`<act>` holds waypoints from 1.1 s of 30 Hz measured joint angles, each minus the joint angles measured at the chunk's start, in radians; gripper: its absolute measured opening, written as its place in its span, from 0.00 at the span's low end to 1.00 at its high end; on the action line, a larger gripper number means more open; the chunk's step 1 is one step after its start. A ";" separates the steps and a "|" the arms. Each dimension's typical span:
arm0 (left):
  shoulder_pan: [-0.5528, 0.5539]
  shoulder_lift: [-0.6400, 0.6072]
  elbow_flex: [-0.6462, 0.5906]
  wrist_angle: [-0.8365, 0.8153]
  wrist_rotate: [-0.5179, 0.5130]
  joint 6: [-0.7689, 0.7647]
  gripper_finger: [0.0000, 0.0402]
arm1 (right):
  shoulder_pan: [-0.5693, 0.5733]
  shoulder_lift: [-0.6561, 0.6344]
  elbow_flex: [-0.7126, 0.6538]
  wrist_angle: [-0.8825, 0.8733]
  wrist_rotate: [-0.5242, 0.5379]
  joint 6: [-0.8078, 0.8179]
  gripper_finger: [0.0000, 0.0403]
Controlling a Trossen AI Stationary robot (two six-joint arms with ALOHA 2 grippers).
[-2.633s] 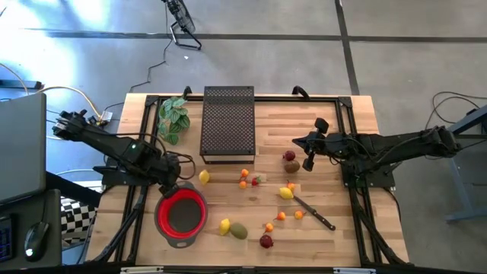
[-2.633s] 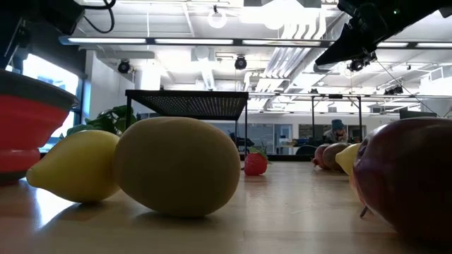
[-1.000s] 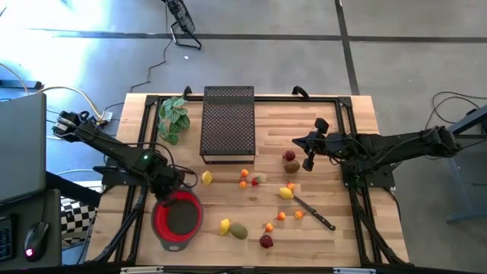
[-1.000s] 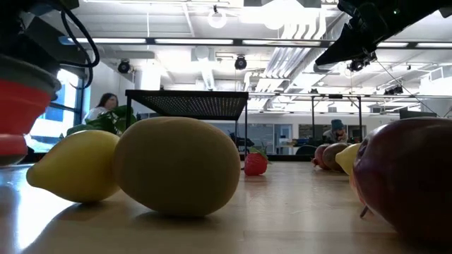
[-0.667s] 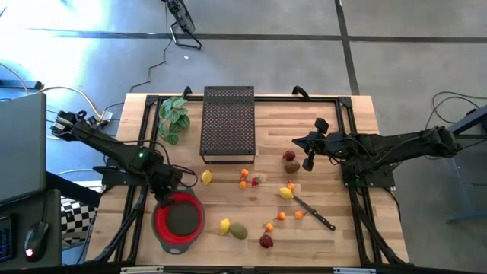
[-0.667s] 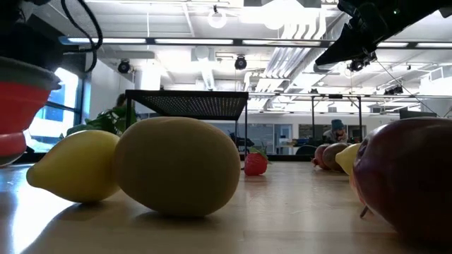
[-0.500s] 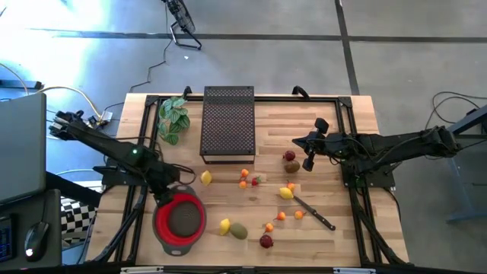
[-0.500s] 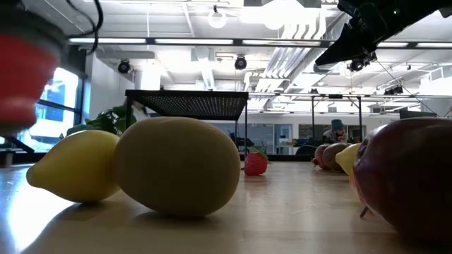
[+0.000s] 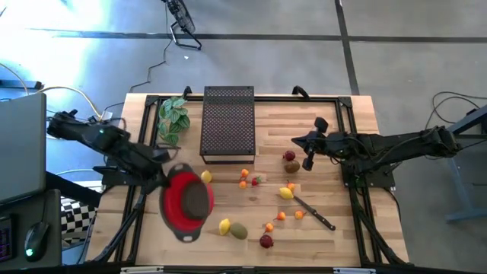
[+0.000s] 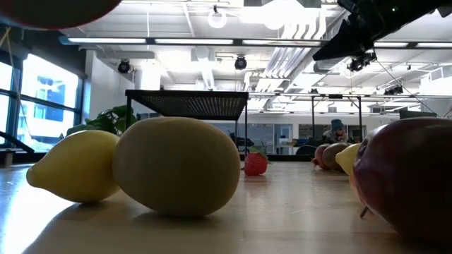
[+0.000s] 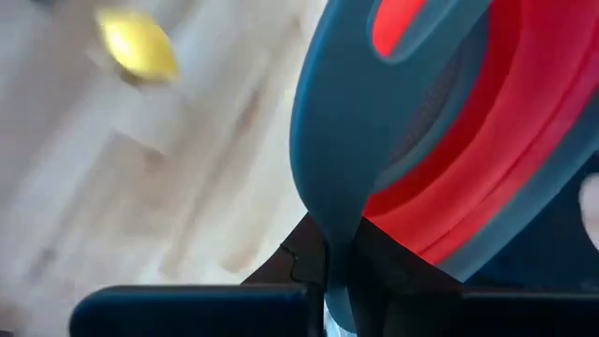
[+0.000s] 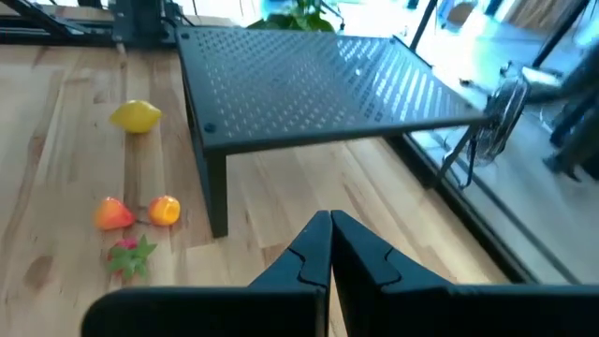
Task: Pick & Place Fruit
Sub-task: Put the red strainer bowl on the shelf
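Observation:
My left gripper (image 9: 166, 176) is shut on a red collapsible bowl with a grey-blue rim (image 9: 186, 202), which hangs tilted above the table's left part. Only its underside (image 10: 63, 8) shows in the low view. Small fruits lie loose on the wood. Among them are a lemon (image 9: 205, 176), a lemon (image 9: 224, 226) beside an olive-green fruit (image 9: 239, 230), a dark red one (image 9: 265, 241), a kiwi (image 9: 292, 167) and tiny orange ones (image 9: 244, 174). My right gripper (image 9: 308, 161) hovers shut above the table's right half, touching nothing. My left gripper pinches the bowl's grey-blue rim (image 11: 323, 201) between its two fingers, at the edge of the bowl nearest the left arm. The fingers slant downward from the table's left side. The bowl is lifted clear of the table and tilted, its red body (image 11: 487, 159) beyond the fingers.
A black perforated rack (image 9: 227, 122) stands at the far middle, with a green leafy plant (image 9: 173, 118) to its left. A black-handled knife (image 9: 313, 213) lies right of centre among the fruit. A second lemon (image 9: 285, 192) and a dark red fruit (image 9: 290, 156) lie below my right gripper.
My left gripper has risen and tipped, carrying the red bowl up off the table. The bowl has lifted clear, tilted over, and shifted a little toward the table's far-right; in the low view it has climbed out past the top.

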 joint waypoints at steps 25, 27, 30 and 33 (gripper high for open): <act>0.000 0.074 0.252 -0.092 -0.714 0.070 0.04 | 0.001 0.005 0.000 0.527 -0.158 -0.222 0.01; 0.001 0.073 0.252 -0.108 -0.704 0.033 0.04 | 0.000 0.020 0.000 0.538 -0.167 -0.247 0.01; 0.001 0.074 0.252 -0.113 -0.705 -0.012 0.04 | 0.001 0.060 0.000 0.599 -0.177 -0.280 0.01; 0.001 0.078 0.252 -0.127 -0.765 -0.023 0.04 | 0.000 0.111 0.000 0.681 -0.174 -0.310 0.01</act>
